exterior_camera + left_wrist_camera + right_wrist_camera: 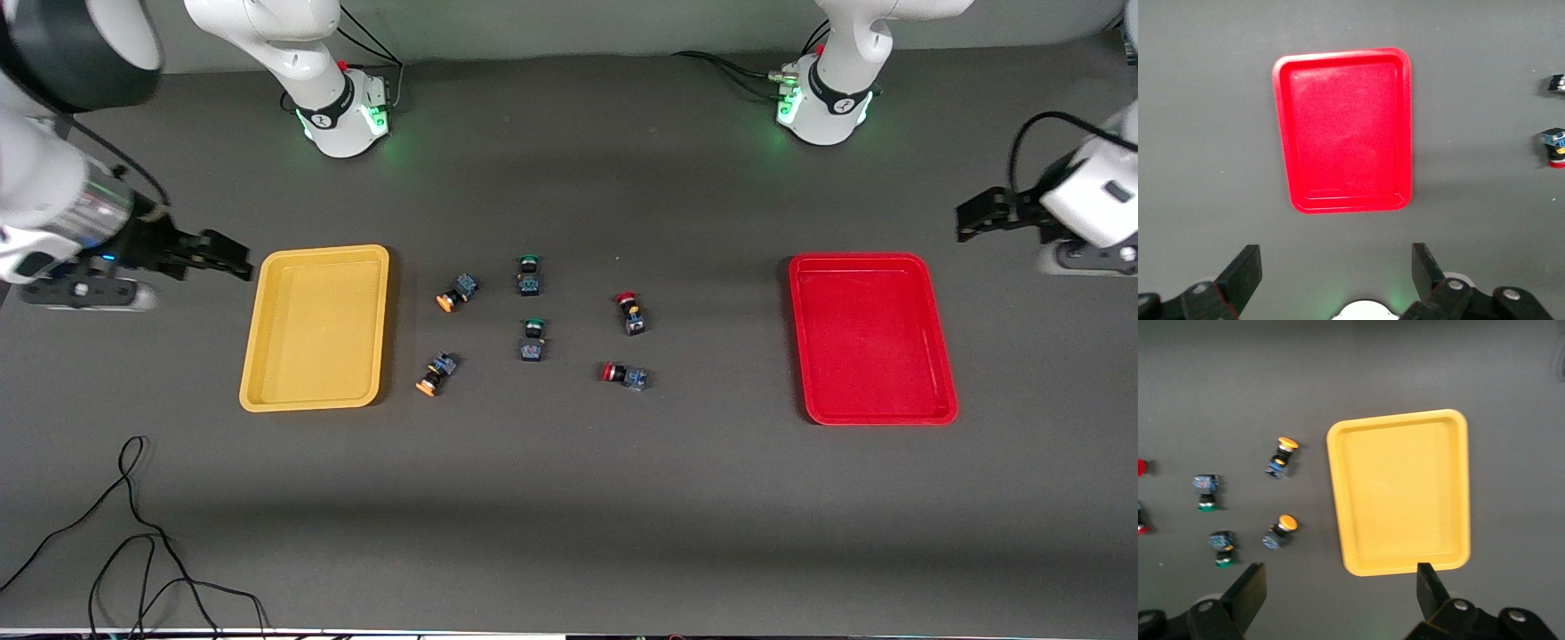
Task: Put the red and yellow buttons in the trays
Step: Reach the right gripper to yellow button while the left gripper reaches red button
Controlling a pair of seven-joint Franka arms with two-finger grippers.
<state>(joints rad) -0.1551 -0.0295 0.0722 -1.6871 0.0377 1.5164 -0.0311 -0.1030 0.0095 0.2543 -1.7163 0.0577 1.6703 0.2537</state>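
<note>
Two red-capped buttons (629,313) (624,374) and two orange-yellow-capped buttons (457,292) (436,373) lie on the table between the trays. The yellow tray (258,338) is toward the right arm's end, the red tray (800,338) toward the left arm's end; both hold nothing. My right gripper (238,262) is open and empty beside the yellow tray (1401,490). My left gripper (969,218) is open and empty, past the red tray (1345,133). The right wrist view shows both yellow buttons (1283,457) (1280,530). The left wrist view shows one red button (1555,143).
Two green-capped buttons (529,274) (532,340) lie in a middle column between the yellow and red ones. Black cables (133,533) trail on the table near the front camera at the right arm's end. Both arm bases stand along the table's top edge.
</note>
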